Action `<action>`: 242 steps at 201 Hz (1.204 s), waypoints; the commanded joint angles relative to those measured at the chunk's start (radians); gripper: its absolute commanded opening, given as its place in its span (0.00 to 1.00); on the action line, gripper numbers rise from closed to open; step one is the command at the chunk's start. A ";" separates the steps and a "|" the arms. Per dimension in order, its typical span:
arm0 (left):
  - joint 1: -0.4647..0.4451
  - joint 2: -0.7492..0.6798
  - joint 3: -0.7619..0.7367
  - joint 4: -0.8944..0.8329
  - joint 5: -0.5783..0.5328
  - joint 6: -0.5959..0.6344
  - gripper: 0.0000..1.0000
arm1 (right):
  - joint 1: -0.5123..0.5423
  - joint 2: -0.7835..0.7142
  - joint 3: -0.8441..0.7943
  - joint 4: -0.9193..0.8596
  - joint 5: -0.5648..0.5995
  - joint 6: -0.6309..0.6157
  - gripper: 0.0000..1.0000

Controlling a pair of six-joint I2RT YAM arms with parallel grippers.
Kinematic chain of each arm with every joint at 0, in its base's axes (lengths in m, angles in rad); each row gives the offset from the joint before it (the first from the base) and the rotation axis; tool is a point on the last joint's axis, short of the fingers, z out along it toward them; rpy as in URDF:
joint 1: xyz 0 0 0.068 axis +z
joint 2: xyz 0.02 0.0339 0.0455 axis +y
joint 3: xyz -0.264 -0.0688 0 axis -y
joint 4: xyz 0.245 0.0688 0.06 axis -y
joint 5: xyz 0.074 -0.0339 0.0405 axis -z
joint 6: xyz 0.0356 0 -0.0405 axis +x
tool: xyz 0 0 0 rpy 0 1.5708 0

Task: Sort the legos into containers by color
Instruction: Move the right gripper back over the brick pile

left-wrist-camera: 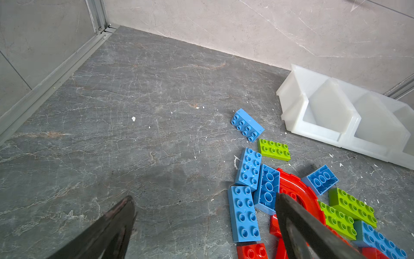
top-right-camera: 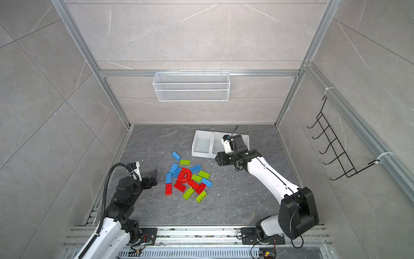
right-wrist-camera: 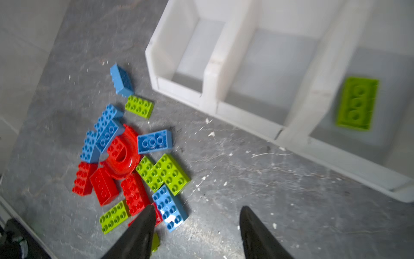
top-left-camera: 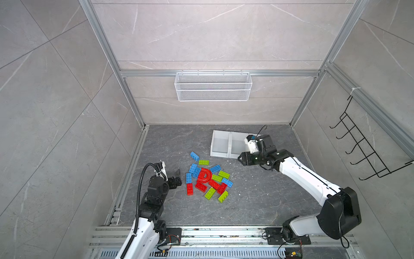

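Both top views look steeply down from high above the near edge of the bench (top-left-camera: 257, 201), facing the back wall (top-left-camera: 212, 33). The left wrist camera looks low and close across the legos (left-wrist-camera: 246, 168) toward the containers (left-wrist-camera: 313, 132); the right wrist camera, angled more steeply down, shares the same pile and bins.

The right gripper (right-wrist-camera: 197, 208) stands with its jaws parted, bare grey floor (right-wrist-camera: 235, 170) showing between them. Ahead of one jaw lies the heap of legos (right-wrist-camera: 132, 161) in red, blue and green, and that jaw's tip covers the heap's near edge. Ahead of the other jaw stand the containers (right-wrist-camera: 211, 74) — the one farthest from the heap holds a green brick (right-wrist-camera: 358, 103), underside up.
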 commanded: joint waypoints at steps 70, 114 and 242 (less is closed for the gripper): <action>0.001 0.027 0.032 0.024 0.006 -0.001 1.00 | 0.171 0.198 0.045 -0.064 0.073 -0.049 0.64; 0.000 0.018 0.030 0.023 0.001 -0.002 1.00 | 0.185 0.299 0.120 -0.053 0.092 -0.059 0.65; 0.000 -0.006 0.022 0.018 -0.004 -0.004 1.00 | 0.209 0.512 0.273 -0.112 0.099 -0.167 0.66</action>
